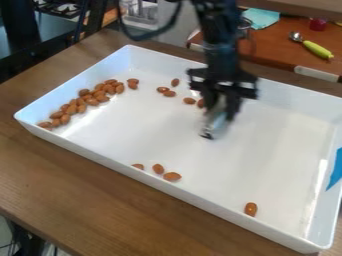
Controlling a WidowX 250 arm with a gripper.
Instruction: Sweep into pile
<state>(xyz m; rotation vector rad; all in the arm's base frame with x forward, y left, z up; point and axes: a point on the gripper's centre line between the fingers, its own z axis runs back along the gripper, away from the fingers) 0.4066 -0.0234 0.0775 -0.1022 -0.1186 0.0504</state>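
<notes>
Over the back middle of the white tray [143, 145], the black gripper [219, 111] points down, shut on a blurred grey tool [215, 124] with a dark lower edge. A long cluster of almonds [81, 101] lies along the tray's left side. Near the back, several almonds [167, 92] are scattered between the cluster and the gripper, and one [200, 103] is right beside the gripper's left side. Three almonds [158, 169] sit close together by the front wall. A single almond [250, 209] rests toward the front right corner.
The tray's raised walls surround the work area on a brown wooden table [80, 185]. A blue piece [335, 170] is at the tray's right wall. Behind, a reddish-brown surface [277, 47] holds a green-handled utensil [318, 49] and a teal cloth [262, 18].
</notes>
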